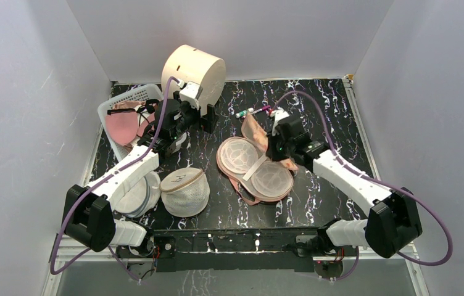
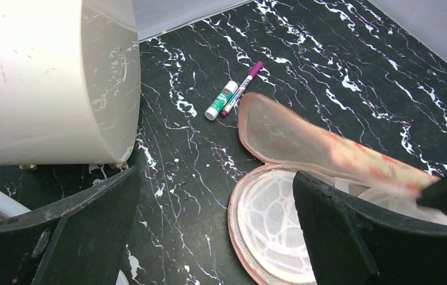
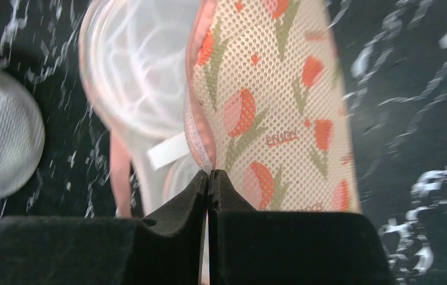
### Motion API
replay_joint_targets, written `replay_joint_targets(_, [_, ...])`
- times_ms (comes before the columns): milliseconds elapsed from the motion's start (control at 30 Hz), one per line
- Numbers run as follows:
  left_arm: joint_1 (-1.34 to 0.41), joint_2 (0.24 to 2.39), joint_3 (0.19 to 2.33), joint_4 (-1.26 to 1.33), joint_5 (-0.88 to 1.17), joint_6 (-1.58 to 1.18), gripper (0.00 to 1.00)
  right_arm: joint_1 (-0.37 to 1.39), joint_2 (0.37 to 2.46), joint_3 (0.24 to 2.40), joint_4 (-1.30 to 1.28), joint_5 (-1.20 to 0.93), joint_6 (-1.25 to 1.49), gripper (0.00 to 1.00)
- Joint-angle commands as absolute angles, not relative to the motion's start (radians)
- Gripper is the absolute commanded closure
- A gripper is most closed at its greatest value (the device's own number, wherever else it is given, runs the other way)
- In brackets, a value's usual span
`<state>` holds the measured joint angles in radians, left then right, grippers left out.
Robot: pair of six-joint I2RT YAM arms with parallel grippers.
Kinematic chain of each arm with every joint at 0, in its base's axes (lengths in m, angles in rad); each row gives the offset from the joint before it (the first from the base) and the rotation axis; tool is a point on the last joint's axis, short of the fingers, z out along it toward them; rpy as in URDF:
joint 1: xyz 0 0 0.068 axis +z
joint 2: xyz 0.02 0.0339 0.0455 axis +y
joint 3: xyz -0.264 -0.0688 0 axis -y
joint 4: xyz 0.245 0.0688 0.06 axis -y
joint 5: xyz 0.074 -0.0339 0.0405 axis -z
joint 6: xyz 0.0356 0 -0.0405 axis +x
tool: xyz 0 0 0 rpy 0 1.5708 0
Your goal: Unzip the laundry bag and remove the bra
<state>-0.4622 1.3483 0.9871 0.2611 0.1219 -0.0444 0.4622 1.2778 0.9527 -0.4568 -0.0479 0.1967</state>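
The laundry bag (image 1: 255, 168) is lying unzipped in the middle of the worktop (image 1: 316, 105). Its patterned flap (image 3: 280, 107) is being held upright by the right jaws, which are being pressed shut on the pink trim alone. The bra (image 1: 121, 126) is being taken for the pink garment with dark straps lying in the white basket (image 1: 132, 95) at the far left, well apart from the bag. Nothing is being seen in the bag's pale lined cups. The left jaws are being held wide with nothing between them, near the cream cylinder (image 1: 195, 68).

Several risks are being judged from this. Only a thin edge is being gripped, so the trim may be pulled out of the pinch and the flap dropped over the lining. If the flap is being drawn further over, the whole bag may be dragged toward the marker (image 2: 242, 88) and glue stick (image 2: 221, 100) lying just beyond it, and these may be pushed along. The cylinder may be knocked when the left arm is being swung, since the two are being seen close together.
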Motion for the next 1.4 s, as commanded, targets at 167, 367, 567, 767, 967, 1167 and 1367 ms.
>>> replay_joint_targets(167, [-0.462,1.337,1.0,0.268,0.127,-0.04,0.02,0.602,1.244,0.773,-0.382,-0.203,0.377,0.99])
replay_joint_targets(367, [-0.462,1.35,1.004,0.262,0.133,-0.043,0.02,0.606,1.224,0.635,-0.209,-0.331,0.469,0.97])
replay_joint_targets(567, [-0.462,1.35,1.002,0.265,0.129,-0.04,0.02,0.606,1.213,0.549,-0.083,-0.368,0.526,0.97])
replay_joint_targets(767, [-0.462,1.35,0.999,0.267,0.133,-0.042,0.02,0.605,1.12,0.509,-0.113,-0.209,0.568,0.97])
replay_joint_targets(967, [-0.462,1.351,0.999,0.268,0.133,-0.043,0.02,0.598,0.946,0.458,-0.072,-0.198,0.588,0.89])
replay_joint_targets(1167, [-0.462,1.351,0.999,0.268,0.134,-0.043,0.02,0.595,1.019,0.465,-0.15,-0.242,0.575,0.88])
replay_joint_targets(1367, [-0.463,1.355,0.999,0.268,0.132,-0.041,0.02,0.595,1.038,0.455,-0.209,-0.17,0.629,0.83])
